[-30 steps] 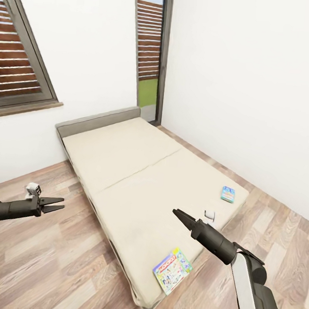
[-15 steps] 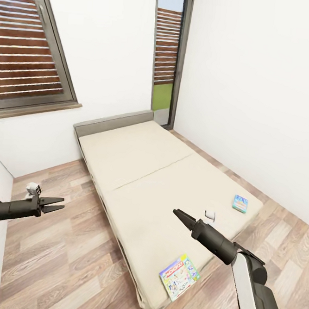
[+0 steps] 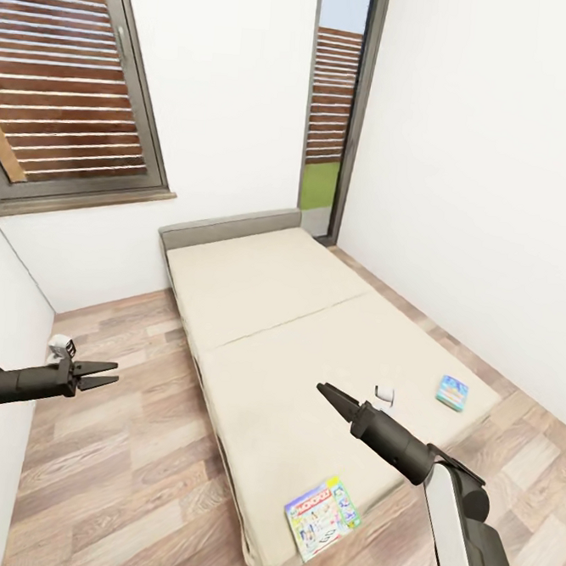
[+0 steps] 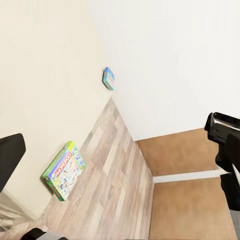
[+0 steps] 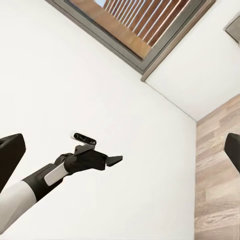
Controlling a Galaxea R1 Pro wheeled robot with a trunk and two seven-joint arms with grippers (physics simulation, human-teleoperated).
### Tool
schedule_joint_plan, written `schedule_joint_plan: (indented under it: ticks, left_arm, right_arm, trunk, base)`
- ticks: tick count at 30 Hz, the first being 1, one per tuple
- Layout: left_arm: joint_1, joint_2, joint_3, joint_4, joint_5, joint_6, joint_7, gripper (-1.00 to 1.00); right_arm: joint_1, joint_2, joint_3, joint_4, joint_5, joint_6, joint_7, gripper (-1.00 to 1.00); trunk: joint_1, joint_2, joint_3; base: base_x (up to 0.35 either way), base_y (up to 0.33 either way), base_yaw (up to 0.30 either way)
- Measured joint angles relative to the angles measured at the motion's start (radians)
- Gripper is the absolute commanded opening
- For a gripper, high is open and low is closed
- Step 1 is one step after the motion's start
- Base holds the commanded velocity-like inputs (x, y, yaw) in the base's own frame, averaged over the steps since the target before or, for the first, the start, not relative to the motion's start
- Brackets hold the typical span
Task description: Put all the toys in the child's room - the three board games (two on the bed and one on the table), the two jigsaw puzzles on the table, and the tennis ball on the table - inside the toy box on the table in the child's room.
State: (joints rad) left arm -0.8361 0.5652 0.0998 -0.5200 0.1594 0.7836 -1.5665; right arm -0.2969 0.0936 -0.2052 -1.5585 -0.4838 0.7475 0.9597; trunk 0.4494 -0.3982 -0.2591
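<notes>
Bed [image 3: 270, 333] ahead: MONOPOLY box [image 3: 322, 518] at its near corner, smaller game box [image 3: 451, 392] at its far-side edge; left tool [image 3: 105, 375] and right tool [image 3: 325, 394] both spread, empty.

I'm looking into a bedroom in a home, rendered in simulation. A low bed [image 3: 311, 353] with a plain cream mattress and a thin grey frame sits against white walls [image 3: 488, 163] on a wood plank floor [image 3: 123, 475]. A dark-framed window [image 3: 76, 96] and a tall narrow glazed opening [image 3: 335, 108] show slatted wooden fencing and grass outside. A MONOPOLY box [image 3: 324, 518] and a smaller game box [image 3: 451, 392] lying on the mattress suggest a child's room.
</notes>
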Motion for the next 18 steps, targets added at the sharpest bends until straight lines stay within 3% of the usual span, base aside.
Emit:
schedule_joint_plan:
  ticks: [7,18]
  left_arm:
    - [0.0,0.0,0.0,0.0,0.0,0.0,0.0,1.0]
    - [0.0,-0.001,0.0,0.0,0.0,-0.002,0.0,1.0]
  right_arm:
    - [0.0,0.0,0.0,0.0,-0.003,0.001,0.0,1.0]
    - [0.0,-0.004,0.0,0.0,-0.009,0.003,0.0,1.0]
  trunk:
    - [0.0,0.0,0.008]
    - [0.0,0.0,0.01]
  base:
    - [-0.001,-0.301,0.18]
    - [-0.022,-0.302,0.034]
